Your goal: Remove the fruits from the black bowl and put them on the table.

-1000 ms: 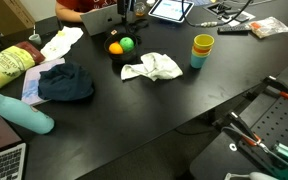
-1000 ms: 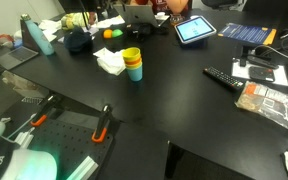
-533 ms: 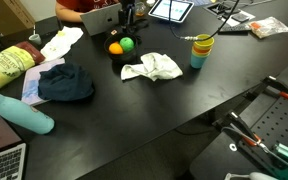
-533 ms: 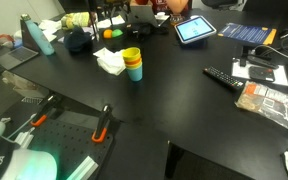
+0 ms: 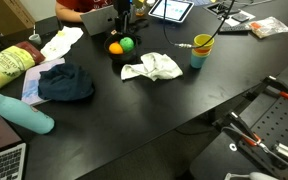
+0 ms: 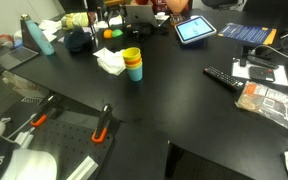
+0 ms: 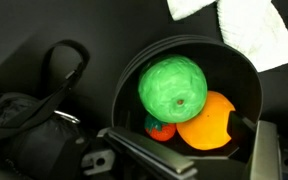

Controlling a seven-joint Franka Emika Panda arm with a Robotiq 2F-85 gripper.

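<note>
A black bowl [image 7: 239, 75] holds a green round fruit [image 7: 172, 88], an orange [image 7: 214, 120] and a small red fruit [image 7: 160, 128]. In both exterior views the bowl [image 5: 117, 56] [image 6: 111, 36] stands at the far side of the black table with the green fruit [image 5: 127, 43] and the orange [image 5: 115, 47] showing. My gripper [image 7: 194, 152] hangs open and empty just above the bowl, one finger on each side of the fruits. In an exterior view the gripper [image 5: 123, 22] is over the bowl.
A crumpled white cloth [image 5: 152, 67] lies beside the bowl. Stacked yellow and teal cups [image 5: 202, 50] stand further along. A dark cloth [image 5: 66, 82], a teal bottle [image 5: 24, 113], a snack bag [image 5: 9, 65], a tablet [image 6: 195, 29] and a remote [image 6: 224, 78] are on the table.
The arm has moved down above the bowl. The fruits and the bowl have not moved.
</note>
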